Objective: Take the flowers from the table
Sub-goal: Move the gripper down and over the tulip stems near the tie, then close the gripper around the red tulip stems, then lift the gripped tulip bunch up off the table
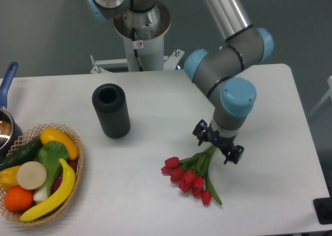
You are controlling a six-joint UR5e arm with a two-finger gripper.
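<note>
The flowers, a bunch of red tulips with green stems, lie on the white table right of centre, heads toward the front left. My gripper hangs straight over the upper end of the stems and hides the tie there. Its two dark fingers stand spread apart on either side of the stems, so it is open. Nothing is held, and I cannot tell whether the fingers touch the stems.
A black cylinder stands upright left of centre. At the front left corner, a wicker basket holds fruit and vegetables, and a pot with a blue handle sits behind it. The robot base is at the back, and a small black object lies at the right edge.
</note>
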